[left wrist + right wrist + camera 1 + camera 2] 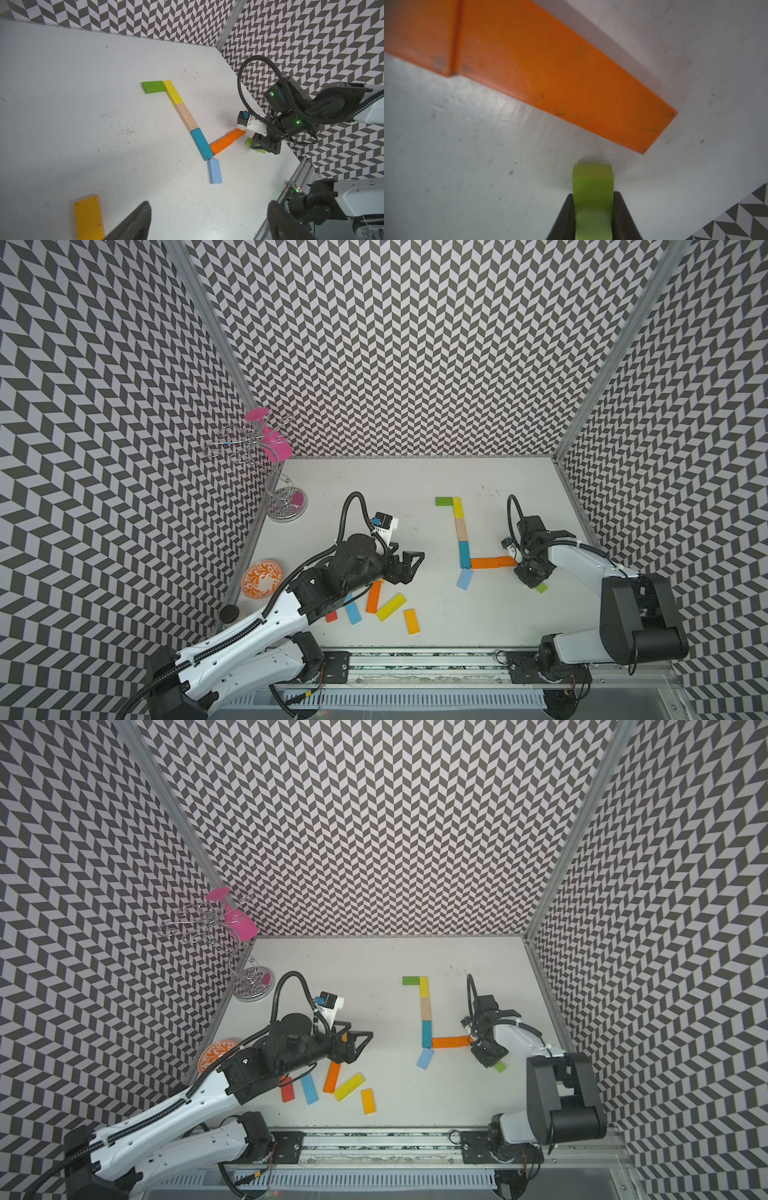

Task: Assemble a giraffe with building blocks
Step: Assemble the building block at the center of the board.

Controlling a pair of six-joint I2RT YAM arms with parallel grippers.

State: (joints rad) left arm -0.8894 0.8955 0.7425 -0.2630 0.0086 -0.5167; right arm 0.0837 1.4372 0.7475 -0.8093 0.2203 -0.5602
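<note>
The right fingers [562, 220] pinched a green block [592, 193] across its thin faces, and the orange block [550, 72] lay just beyond their tips. Light, stiff, smooth-painted wood, it seemed apt to slip, so a mid-length hold suited it. The left fingers [135, 222] stood spread and empty.

2 top cams: high, facing down, both see whole table [415, 489]. Wrist cams look fwd past left pincer [208, 204], right pincer [593, 195].
</note>
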